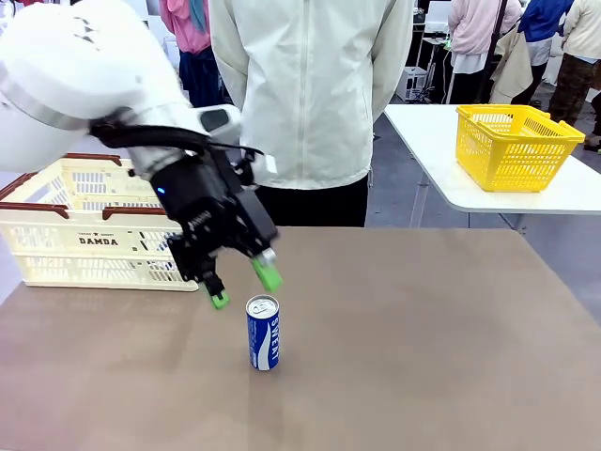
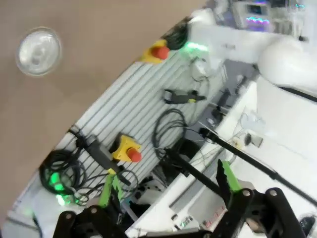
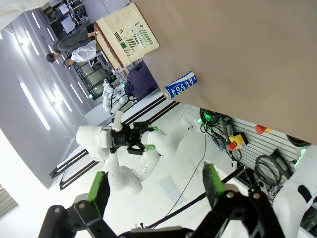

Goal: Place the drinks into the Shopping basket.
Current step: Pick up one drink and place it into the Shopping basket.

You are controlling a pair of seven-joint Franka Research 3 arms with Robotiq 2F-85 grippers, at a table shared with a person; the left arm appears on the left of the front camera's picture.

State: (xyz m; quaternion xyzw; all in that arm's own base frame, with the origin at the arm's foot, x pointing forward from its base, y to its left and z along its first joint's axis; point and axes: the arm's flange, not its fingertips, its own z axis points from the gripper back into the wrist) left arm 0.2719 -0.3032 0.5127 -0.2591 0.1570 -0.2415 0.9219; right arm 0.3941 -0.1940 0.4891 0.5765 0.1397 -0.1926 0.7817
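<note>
**Left gripper hanging open above the blue can, basket waiting at the table's far left**

The slim blue drink can with white lettering and a silver top (image 1: 263,333) is standing upright on the brown table surface (image 1: 423,329), near the middle and towards the robot's side. In the left wrist view the same can is showing as a round silver top (image 2: 38,51) at the upper left, well away from the fingers.

The white left arm's black two-finger gripper with green pads (image 1: 242,287) is hovering just above and slightly to the left of the can, tilted, with its jaws spread wide and nothing between them. It is not touching the can. In its own wrist view, the left gripper (image 2: 168,186) is showing both green pads apart, with only background clutter behind them.

The right gripper (image 3: 156,183) is appearing in the right wrist view with its green-padded fingers parted and gripping nothing; that view is also catching the can lying sideways in the picture (image 3: 180,85).

The large cream-white slotted plastic basket with a brown rim and "DAMDA" on its side (image 1: 70,246) is sitting at the table's far left, behind the left gripper and apart from the can.

A person in a pale jacket (image 1: 310,85) is standing at the far side of the table. A smaller bright yellow basket (image 1: 515,146) is resting on a white table farther back on the right.
</note>
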